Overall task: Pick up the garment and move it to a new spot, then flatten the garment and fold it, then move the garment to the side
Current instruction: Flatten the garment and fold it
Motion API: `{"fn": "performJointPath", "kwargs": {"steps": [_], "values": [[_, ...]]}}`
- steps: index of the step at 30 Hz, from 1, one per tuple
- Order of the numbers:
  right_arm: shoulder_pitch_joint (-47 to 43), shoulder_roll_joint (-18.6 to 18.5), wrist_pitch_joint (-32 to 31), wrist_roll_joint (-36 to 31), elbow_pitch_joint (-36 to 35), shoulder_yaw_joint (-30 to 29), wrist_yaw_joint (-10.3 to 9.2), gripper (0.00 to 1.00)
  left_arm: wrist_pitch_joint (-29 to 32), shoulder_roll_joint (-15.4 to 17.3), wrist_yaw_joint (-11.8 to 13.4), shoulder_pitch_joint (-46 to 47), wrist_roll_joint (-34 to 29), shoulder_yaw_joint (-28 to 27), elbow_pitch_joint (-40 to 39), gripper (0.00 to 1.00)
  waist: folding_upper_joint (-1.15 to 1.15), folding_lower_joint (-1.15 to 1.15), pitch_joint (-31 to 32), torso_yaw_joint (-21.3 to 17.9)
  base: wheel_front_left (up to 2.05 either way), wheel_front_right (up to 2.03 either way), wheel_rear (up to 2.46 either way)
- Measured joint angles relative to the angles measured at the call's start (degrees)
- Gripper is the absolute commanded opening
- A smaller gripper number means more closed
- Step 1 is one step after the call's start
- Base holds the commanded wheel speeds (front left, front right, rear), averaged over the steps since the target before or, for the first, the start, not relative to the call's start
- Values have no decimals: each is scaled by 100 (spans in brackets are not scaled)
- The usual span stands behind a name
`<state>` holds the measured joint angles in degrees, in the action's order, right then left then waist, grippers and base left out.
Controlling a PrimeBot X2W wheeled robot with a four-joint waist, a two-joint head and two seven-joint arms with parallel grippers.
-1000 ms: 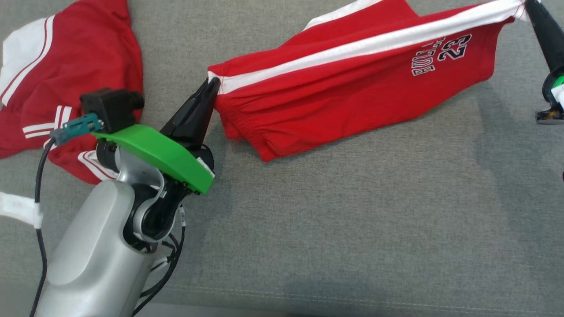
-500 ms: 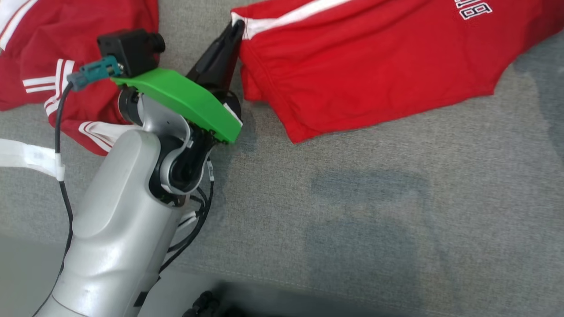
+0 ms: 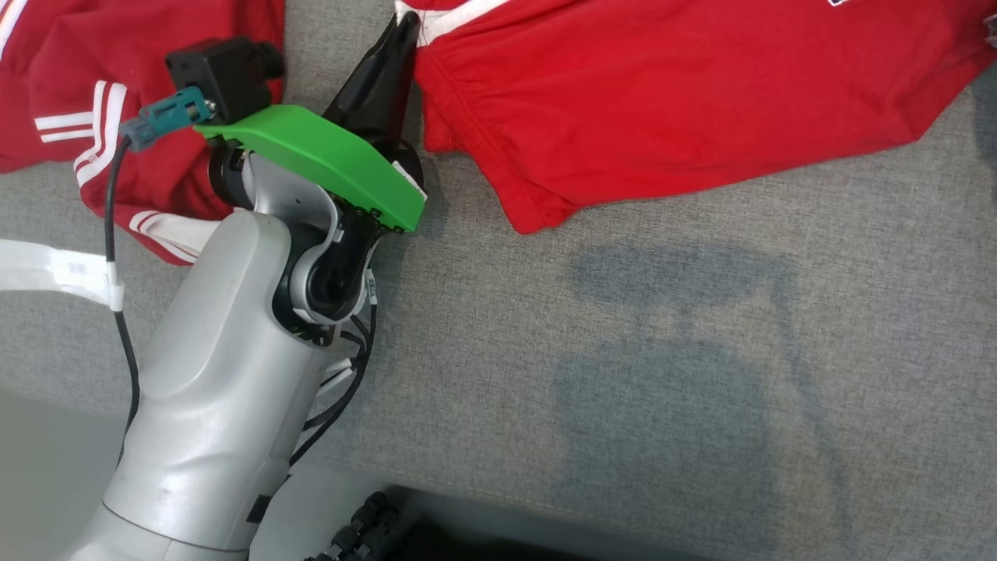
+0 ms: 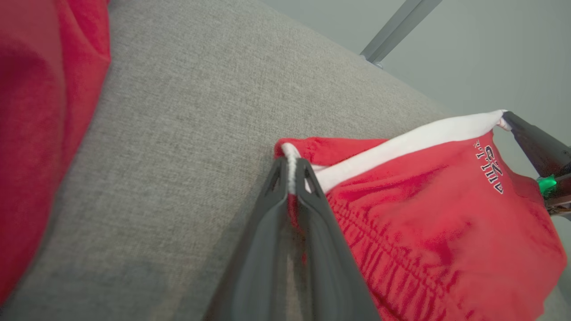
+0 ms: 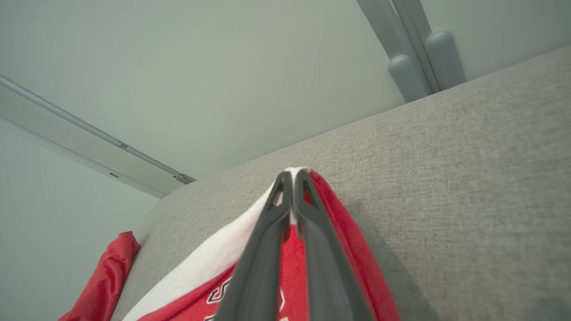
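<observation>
The left gripper (image 4: 291, 166) is just starting to open on the shorts (image 3: 662, 101), its two dark fingers pinching the gathered waistband corner where the white stripe (image 4: 401, 142) begins. At the far end of that stripe the right gripper (image 5: 293, 174) is likewise starting to open on the shorts' other corner, but the stripe still runs taut between the two grippers. Below the stripe, near the right gripper's end, the shorts carry dark lettering (image 4: 490, 171) with a white outline, too tilted and small to read. The lower edge of the shorts lies on the grey cushion (image 3: 662, 389). There are two red garments: the shorts, and a second red piece with thin white stripes (image 3: 47, 78) lying beyond the waistband end, apart from the shorts, behind the left arm's green wrist cover (image 3: 311, 164). Against a second ago the head camera has tipped down, so the shorts sit higher in its view; the "23" readable then is cut to a sliver at the top edge, and both grips are starting to loosen.
</observation>
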<state>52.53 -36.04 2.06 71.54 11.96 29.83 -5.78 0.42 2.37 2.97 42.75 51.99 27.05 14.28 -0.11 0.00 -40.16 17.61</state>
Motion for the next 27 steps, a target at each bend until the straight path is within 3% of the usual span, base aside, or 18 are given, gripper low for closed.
{"fn": "performJointPath", "kwargs": {"steps": [7,13,18,27], "values": [[-44,83,110,-178,323,263,300,100,-261,0,-102,7,-67,87,132,100,0,0,180,-48,0,0,0],[-255,-92,192,-745,481,664,470,100,-837,80,-65,-5,-764,110,-73,100,0,0,457,-93,0,0,0],[-289,-428,194,-1189,641,833,450,100,-1174,230,76,-291,-1050,82,-213,100,0,0,719,-94,0,0,0],[-372,-537,185,-1122,888,721,307,100,-1207,179,177,-1071,-878,88,-266,100,0,0,1067,100,0,0,0]]}}
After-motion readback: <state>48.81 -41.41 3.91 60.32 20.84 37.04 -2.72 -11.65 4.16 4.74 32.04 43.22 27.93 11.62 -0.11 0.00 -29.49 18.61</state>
